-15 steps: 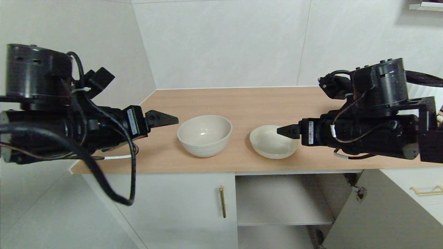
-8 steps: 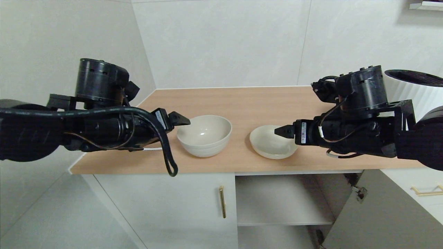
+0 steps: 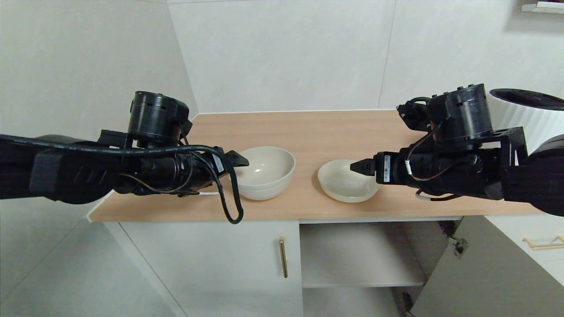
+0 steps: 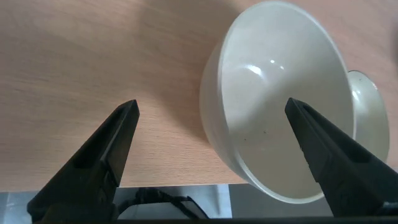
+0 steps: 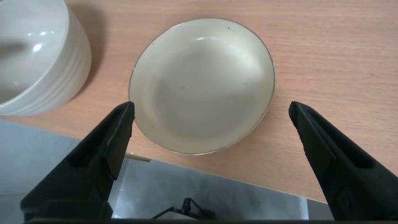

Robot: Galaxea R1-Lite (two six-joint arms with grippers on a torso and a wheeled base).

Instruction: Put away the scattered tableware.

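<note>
Deep bowl (image 5: 31,56) cut off outside right gripper's (image 5: 210,109) jaws; shallow bowl (image 4: 367,102) beyond left gripper's (image 4: 211,102) jaws mostly hidden behind it

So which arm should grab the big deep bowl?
Left. The left gripper is open with the deep bowl's rim between its fingers, so it probably only needs to close. The right gripper hangs open over the shallow dish instead.

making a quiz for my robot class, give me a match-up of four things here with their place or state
1 deep ribbed off-white ceramic bowl
2 shallow cream ceramic dish
3 white cabinet door with brass handle
4 right-hand cabinet door with bare hinge

a swung open
b under the open right gripper
c shut
d its rim inside the open left gripper

Pairs: 1-d, 2-b, 3-c, 4-a
</note>
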